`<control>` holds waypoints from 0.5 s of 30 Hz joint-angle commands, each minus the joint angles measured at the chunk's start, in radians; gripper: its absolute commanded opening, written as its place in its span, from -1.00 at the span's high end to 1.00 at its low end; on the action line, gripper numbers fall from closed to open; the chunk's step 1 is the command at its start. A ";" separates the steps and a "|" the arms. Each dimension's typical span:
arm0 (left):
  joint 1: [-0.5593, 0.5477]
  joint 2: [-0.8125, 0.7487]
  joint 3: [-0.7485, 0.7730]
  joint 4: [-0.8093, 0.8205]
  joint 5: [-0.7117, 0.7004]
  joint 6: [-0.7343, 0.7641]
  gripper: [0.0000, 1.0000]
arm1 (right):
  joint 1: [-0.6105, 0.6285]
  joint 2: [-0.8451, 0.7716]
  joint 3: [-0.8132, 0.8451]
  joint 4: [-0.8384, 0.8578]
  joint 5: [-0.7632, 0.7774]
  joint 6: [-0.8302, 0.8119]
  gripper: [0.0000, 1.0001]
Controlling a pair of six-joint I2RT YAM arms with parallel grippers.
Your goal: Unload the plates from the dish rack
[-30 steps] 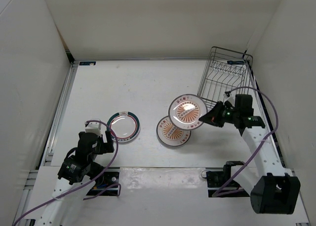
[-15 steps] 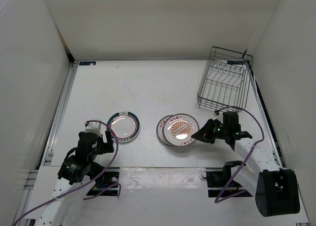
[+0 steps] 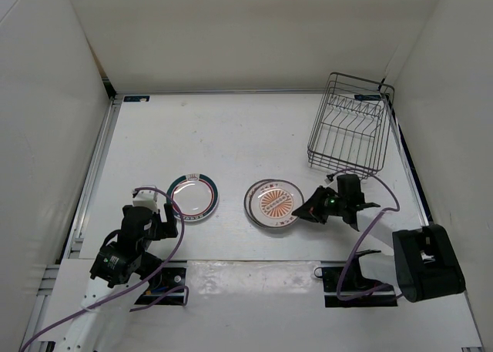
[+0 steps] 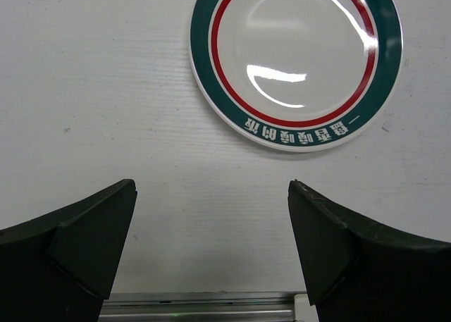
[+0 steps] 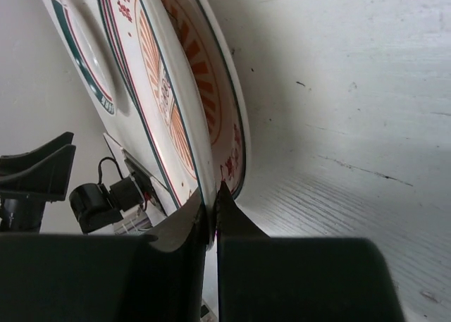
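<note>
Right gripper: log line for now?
right gripper: shut on sunburst plate rim | dish rack: empty | left gripper: open

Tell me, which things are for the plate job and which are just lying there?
For the job: dish rack, green-rimmed plate, top sunburst plate pinched at its rim by the right gripper, lower sunburst plate beneath it.
Just there: purple cables, white table, white walls.
</note>
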 commanded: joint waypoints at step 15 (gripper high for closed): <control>0.008 -0.008 0.004 0.006 -0.015 -0.007 -1.00 | 0.035 0.070 0.159 -0.284 -0.022 -0.111 -0.80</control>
